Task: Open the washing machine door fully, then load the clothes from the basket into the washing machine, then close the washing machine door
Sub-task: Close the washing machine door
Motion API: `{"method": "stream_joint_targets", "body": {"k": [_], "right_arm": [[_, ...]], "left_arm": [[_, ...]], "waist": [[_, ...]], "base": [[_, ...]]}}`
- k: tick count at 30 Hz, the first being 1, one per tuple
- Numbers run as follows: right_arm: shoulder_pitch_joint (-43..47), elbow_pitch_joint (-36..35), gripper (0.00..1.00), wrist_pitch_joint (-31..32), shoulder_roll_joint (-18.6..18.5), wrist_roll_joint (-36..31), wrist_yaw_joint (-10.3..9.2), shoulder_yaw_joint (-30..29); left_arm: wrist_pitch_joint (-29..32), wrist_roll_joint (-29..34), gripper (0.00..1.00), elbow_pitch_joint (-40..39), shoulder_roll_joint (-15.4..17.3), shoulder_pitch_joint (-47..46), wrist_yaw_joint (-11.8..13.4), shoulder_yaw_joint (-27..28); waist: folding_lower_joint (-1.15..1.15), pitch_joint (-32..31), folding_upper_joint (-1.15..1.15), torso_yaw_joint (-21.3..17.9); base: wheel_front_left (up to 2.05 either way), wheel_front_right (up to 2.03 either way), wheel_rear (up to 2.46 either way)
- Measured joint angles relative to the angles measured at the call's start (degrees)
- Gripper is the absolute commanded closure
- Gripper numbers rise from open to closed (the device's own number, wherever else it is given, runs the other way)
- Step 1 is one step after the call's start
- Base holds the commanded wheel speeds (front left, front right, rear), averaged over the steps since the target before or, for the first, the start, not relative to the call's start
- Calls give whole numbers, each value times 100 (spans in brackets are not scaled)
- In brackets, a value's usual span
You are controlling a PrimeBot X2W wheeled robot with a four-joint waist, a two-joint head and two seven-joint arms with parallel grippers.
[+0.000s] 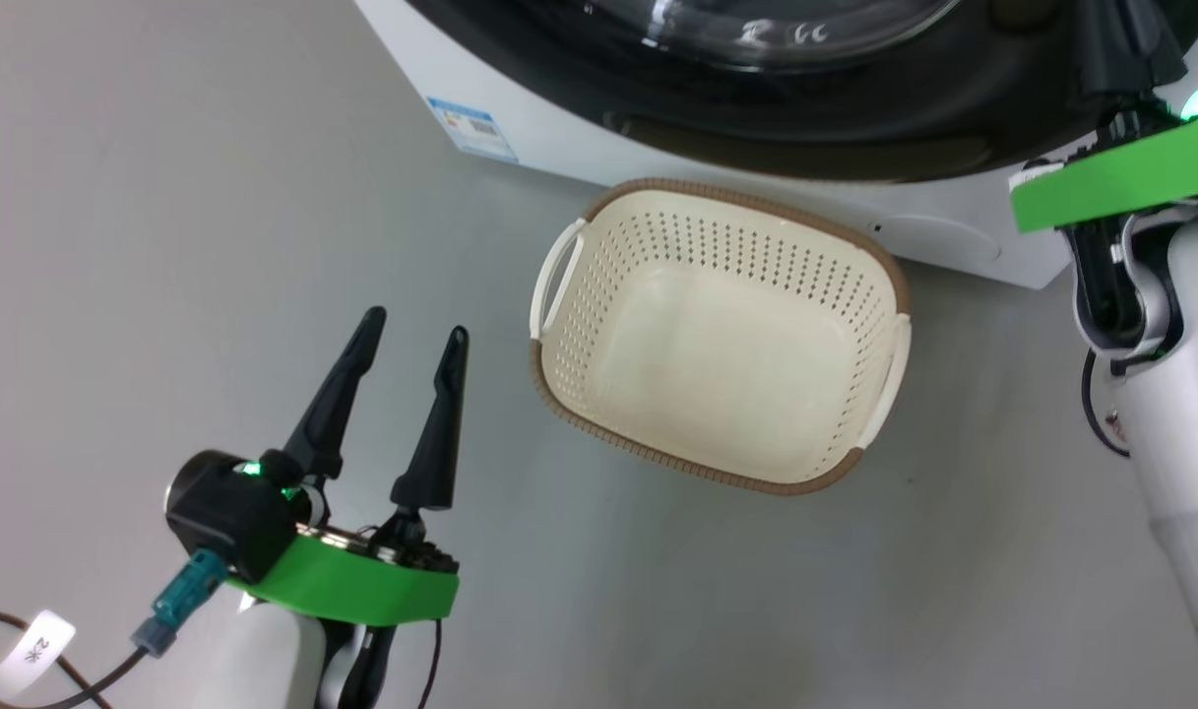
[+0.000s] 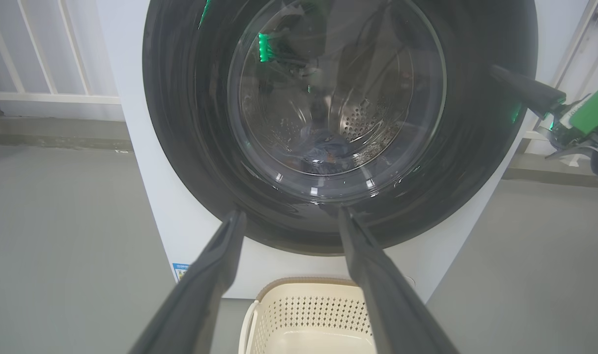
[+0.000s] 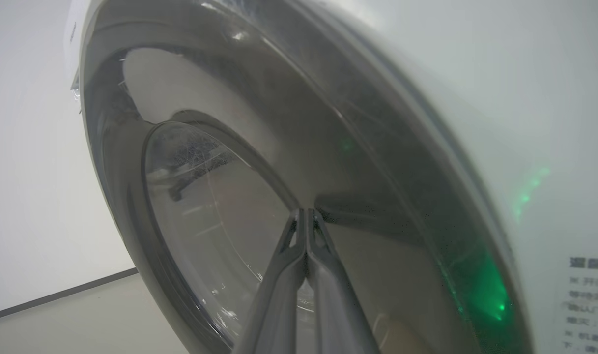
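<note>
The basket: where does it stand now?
In the head view the basket stands on the floor at centre, just before the washing machine, right of the left end effector.

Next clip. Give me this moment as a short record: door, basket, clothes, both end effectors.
door: large round door with glossy black rim and clear glass centre, appears shut against the big white front-loading washing machine
basket: cream perforated plastic basket with brown rim, empty, on the grey floor
clothes: light-blue garment, dim through the glass, low in the drum
left end effector: open, holding nothing, left of the basket
right end effector: shut, tips at the door's black rim; contact unclear
stage: loading looks done
</note>
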Motion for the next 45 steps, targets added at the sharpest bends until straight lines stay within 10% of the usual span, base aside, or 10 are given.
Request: {"method": "stream_joint_targets", "body": {"k": [10,14,17,45], "right_arm": [[830,-73,100,-1,131,110,-38,409],[1124,-138,56,-1,220,151,-38,517],[1366,-181,0,-1,253,151,-38,537],[3477,-379,0,-1,343,148,-38,180]], "left_arm": [[0,-2,0,226,171,278,0,197],[0,-4,0,331,298,436,0,278],[0,-4,0,405,354,542,0,303],[0,0,0,861,749,1518,0,1023]], "waist": [[0,-489,0,-233],[-1,-698,0,-368],[-1,-863,0,-465],[-1,-2071,0,-1791]], "base": [[0,0,0],[0,0,0],[0,0,0],[0,0,0]]}}
